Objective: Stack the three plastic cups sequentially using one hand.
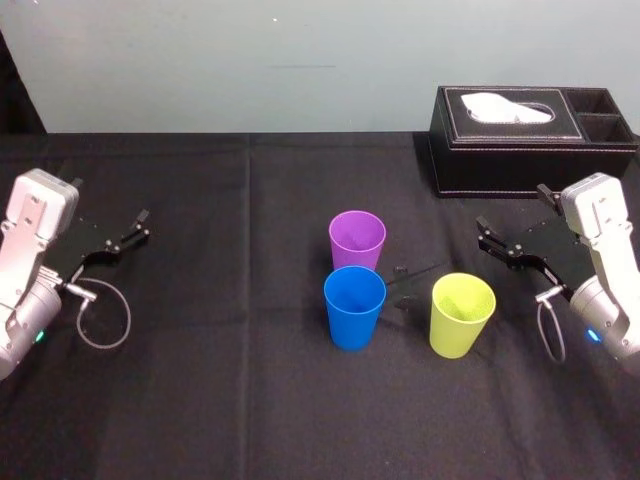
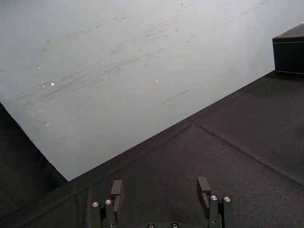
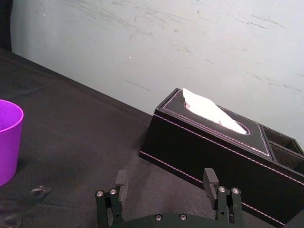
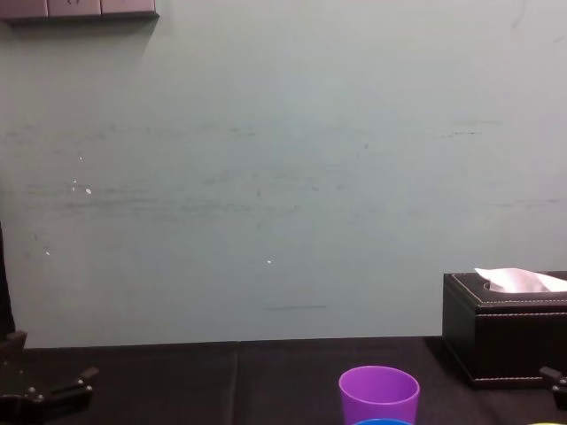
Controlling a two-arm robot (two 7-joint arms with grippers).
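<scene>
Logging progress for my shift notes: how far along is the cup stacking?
Nothing is done yet: the purple cup, blue cup and yellow-green cup stand upright, none nested. Nothing is in hand: the left gripper and right gripper are open and empty, either side of the cups. Both stacking moves remain.

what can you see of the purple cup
The purple cup is a smooth, tapered plastic tumbler, wider at its rim than its base, standing upright, mouth up and empty, on the black cloth near the table's middle. The blue cup stands just in front and hides its lower part in the head view; whether they touch cannot be told. The left gripper and right gripper sit far out to the sides, clear of it.
</scene>
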